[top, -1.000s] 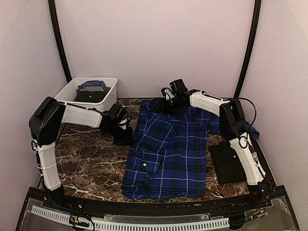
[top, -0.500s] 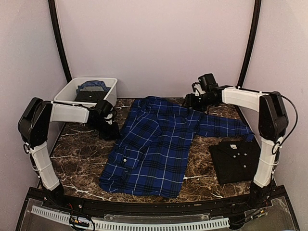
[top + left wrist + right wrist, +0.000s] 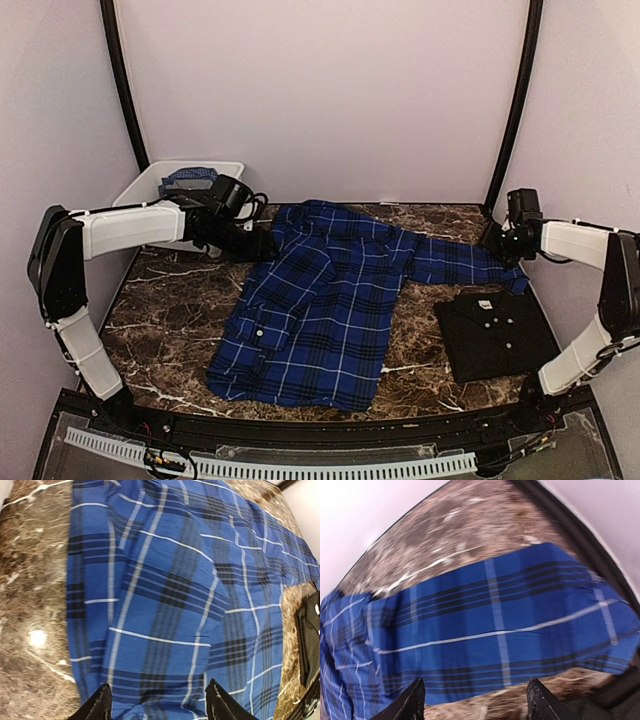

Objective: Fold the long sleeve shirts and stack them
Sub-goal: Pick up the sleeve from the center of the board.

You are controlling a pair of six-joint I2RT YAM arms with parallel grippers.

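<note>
Lying spread on the marble table (image 3: 170, 330), the blue plaid shirt (image 3: 320, 310) fills the middle, with one sleeve (image 3: 460, 262) stretched out to the right. The black shirt (image 3: 495, 335) sits folded at the right side, near the front edge. The left gripper (image 3: 258, 240) is at the plaid shirt's far left edge, its fingers (image 3: 102, 707) apart and holding nothing. The right gripper (image 3: 497, 240) is over the sleeve end, its fingers (image 3: 412, 700) also apart.
</note>
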